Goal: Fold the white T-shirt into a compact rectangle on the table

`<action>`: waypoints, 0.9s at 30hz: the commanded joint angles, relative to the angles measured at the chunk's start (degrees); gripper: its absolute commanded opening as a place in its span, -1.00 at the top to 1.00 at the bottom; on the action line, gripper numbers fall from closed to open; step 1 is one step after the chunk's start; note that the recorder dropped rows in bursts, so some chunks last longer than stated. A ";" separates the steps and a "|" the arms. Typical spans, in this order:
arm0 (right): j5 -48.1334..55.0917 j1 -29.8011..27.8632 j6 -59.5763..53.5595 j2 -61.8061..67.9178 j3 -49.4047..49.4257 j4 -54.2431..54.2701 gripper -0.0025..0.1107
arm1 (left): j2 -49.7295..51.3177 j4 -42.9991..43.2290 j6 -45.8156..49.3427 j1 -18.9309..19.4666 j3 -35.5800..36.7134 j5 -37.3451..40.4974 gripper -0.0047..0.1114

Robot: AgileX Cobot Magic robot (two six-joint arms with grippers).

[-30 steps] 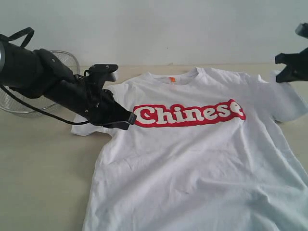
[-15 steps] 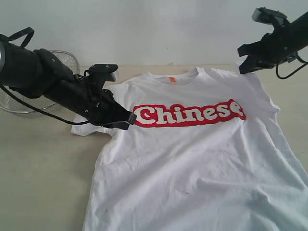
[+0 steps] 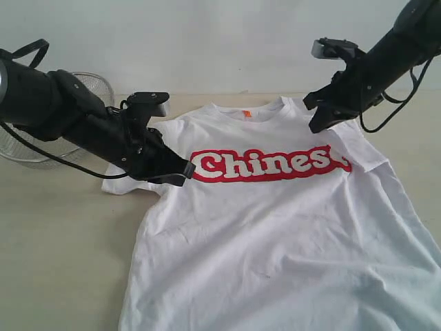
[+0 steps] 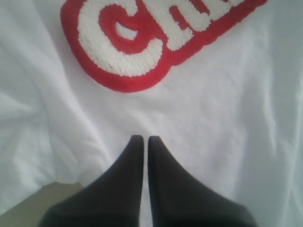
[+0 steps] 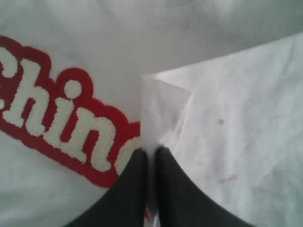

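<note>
The white T-shirt point(image 3: 275, 234) is cut off below, and its folded sleeve point(image 3: 358, 148) covers the lettering's point(image 3: 269, 165) end.

A plain, pale grey-white wall point(image 3: 207, 41) stood behind the far edge of the tabletop point(image 3: 62, 248) and filled the whole upper part of the exterior view. The tabletop was broad and flat, a matte beige-cream, and it ran out of view at its near, left and right sides. The light was soft and even, and shadows on the surface were faint. A round wire basket point(image 3: 98, 84) sat near the far left corner of the tabletop, close to the wall. A small beige patch of tabletop showed in the left wrist view.
</note>
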 commanded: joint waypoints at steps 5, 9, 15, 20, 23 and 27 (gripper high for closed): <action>-0.64 0.00 2.57 -0.11 0.12 -0.53 -0.34 | 0.14 -0.70 0.41 0.17 -0.52 0.45 0.84; 1.39 0.00 5.83 -3.02 0.12 -1.00 0.20 | 0.04 -0.70 0.41 0.44 -0.52 0.10 0.84; 11.98 1.81 0.26 -5.04 0.12 1.30 0.96 | -2.95 0.01 0.41 2.54 -0.52 1.34 0.84; 13.06 5.42 -0.65 -3.39 0.12 0.52 0.96 | -7.55 11.84 -8.49 3.92 -0.42 0.20 0.84; 12.78 7.76 -0.65 -3.34 0.12 0.52 0.96 | -7.35 18.29 -14.12 6.08 -0.42 0.10 0.84; 12.90 10.44 -0.33 -3.34 0.12 0.52 0.96 | -5.35 19.12 -15.53 8.94 -0.42 0.64 0.84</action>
